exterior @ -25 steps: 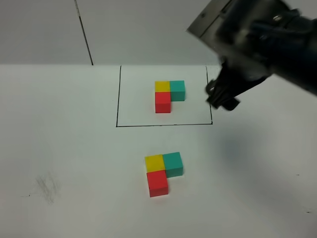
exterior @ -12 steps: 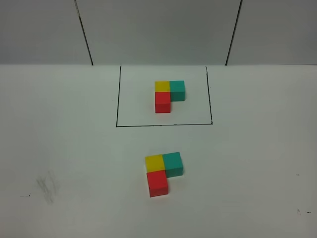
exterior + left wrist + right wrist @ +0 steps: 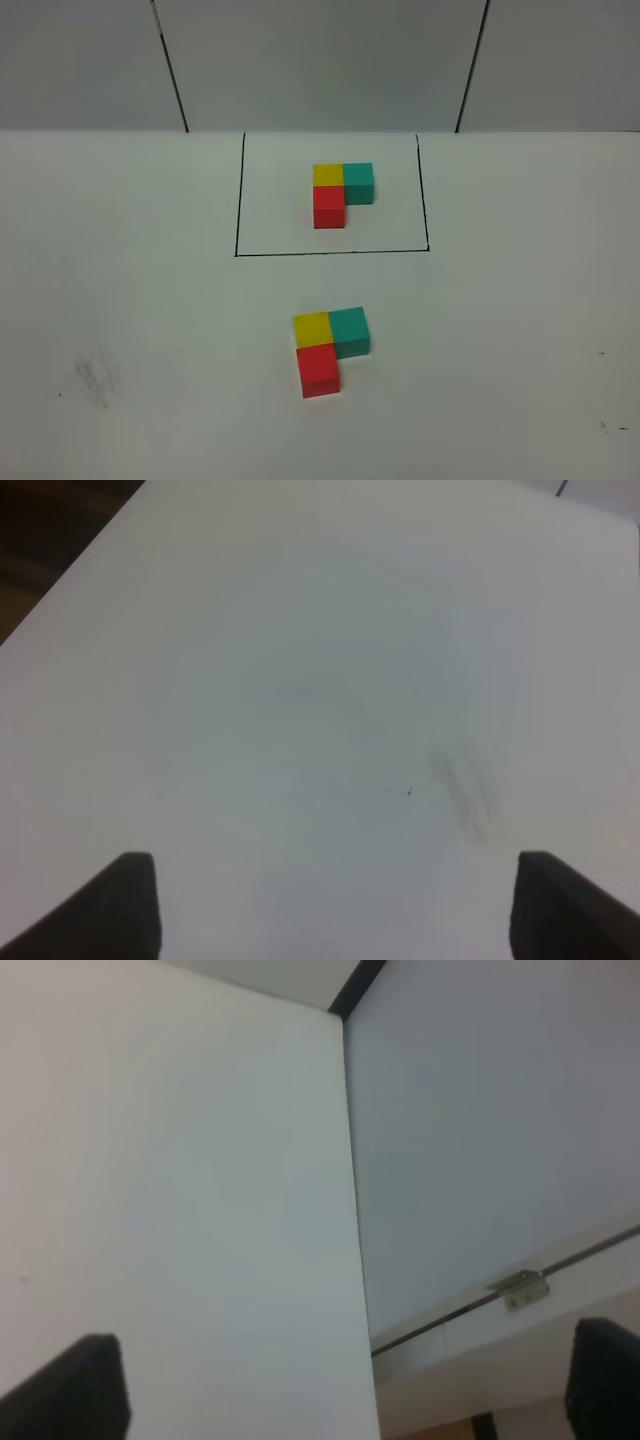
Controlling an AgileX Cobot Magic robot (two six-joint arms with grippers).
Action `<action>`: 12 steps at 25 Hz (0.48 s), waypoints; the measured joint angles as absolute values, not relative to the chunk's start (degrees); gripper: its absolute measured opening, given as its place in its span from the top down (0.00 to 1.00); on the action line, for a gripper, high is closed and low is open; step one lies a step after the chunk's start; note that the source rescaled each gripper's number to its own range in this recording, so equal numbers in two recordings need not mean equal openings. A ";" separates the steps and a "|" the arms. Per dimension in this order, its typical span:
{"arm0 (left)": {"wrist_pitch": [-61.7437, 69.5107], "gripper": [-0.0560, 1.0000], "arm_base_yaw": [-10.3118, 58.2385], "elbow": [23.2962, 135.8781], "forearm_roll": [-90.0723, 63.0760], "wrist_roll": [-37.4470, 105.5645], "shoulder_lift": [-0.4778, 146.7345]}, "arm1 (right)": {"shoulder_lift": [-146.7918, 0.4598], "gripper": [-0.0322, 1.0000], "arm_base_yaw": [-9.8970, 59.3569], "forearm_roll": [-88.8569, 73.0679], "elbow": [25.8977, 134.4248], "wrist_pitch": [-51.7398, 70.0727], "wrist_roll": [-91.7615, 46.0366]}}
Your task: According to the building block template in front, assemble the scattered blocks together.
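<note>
Yellow, teal and red scattered blocks (image 3: 330, 348) are seemingly matching the building block template (image 3: 342, 193); both grippers, jaws apart, are gripping nothing, best keeping clear.

template (image 3: 342, 193) behind on table (image 3: 520, 330), scattered blocks (image 3: 329, 348) in front, well apart

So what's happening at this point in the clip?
Nothing is being handled. The loose blocks sit joined in an L on the table: yellow beside teal, red in front of yellow, matching the framed template behind them. Both arms are out of the overhead view; the left gripper and right gripper are open and empty.
</note>
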State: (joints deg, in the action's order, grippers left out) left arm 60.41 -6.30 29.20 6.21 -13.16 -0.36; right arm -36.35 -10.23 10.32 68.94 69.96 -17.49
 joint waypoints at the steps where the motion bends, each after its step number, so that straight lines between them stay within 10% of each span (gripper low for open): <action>1: 60.41 0.33 -6.30 29.20 6.21 -13.16 -0.36 | -32.97 0.10 -10.23 10.10 67.44 69.96 -16.08; 12: 60.41 0.33 -6.30 29.20 6.21 -13.16 -0.36 | -11.69 0.13 -10.23 2.23 46.91 69.44 1.98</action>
